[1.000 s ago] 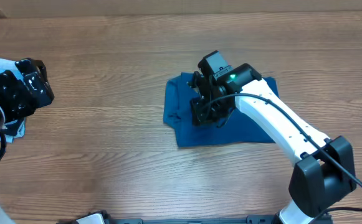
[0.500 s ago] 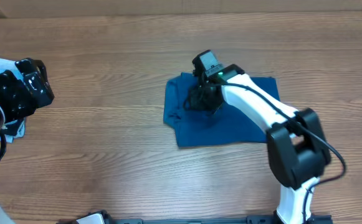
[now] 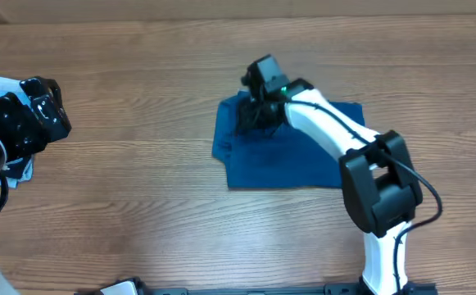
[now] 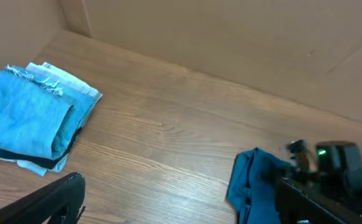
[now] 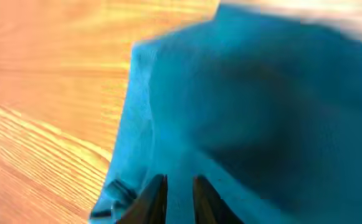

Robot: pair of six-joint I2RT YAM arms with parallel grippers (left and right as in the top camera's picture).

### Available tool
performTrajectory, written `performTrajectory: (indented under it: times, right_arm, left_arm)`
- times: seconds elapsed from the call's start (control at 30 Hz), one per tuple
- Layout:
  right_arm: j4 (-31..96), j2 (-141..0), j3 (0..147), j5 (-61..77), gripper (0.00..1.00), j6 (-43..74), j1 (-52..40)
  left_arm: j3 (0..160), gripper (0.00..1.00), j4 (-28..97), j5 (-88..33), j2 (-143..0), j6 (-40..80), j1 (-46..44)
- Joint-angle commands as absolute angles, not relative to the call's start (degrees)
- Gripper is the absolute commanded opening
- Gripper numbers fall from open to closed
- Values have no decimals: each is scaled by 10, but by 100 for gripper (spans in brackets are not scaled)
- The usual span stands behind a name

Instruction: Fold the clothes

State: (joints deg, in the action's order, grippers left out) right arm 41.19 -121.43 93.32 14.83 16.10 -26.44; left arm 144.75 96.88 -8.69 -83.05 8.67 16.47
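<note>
Wooden table [image 3: 139, 205] before you carries the teal shirt [image 3: 303, 160], lying flat right of centre. Your right gripper [image 5: 176, 198] is over its far left part, jaws narrowly parted, pinching nothing. Your left gripper [image 3: 47, 106] sits far left, jaws wide and empty, near the folded denim [image 4: 25, 118].

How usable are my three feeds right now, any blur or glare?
Right wrist: smeared and soft, the teal shirt a blur, the table at left washed bright. Overhead: sharp except for the blurred right arm and gripper, evenly lit, no glare. Left wrist: denim stack crisp, the right arm at lower right slightly blurred.
</note>
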Motion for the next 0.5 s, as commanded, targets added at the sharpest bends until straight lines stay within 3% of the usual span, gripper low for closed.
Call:
performTrajectory:
  times: [0.0, 0.03, 0.07, 0.17, 0.47]
  right_arm:
    - [480, -1122, 1003, 152, 24, 150, -194]
    - [497, -1108, 1009, 154, 29, 150, -173]
    - [512, -1094, 1011, 161, 40, 150, -147]
    - [547, -1080, 1011, 192, 53, 150, -86]
    - [595, -1080, 1011, 222, 58, 150, 16]
  left_arm:
    - [1449, 100, 968, -81, -832, 90, 159]
    - [1449, 100, 968, -81, -832, 90, 159]
    - [1449, 100, 968, -81, -832, 90, 159]
    - [1449, 100, 968, -81, -832, 90, 159]
    - [1449, 100, 968, -96, -832, 95, 159]
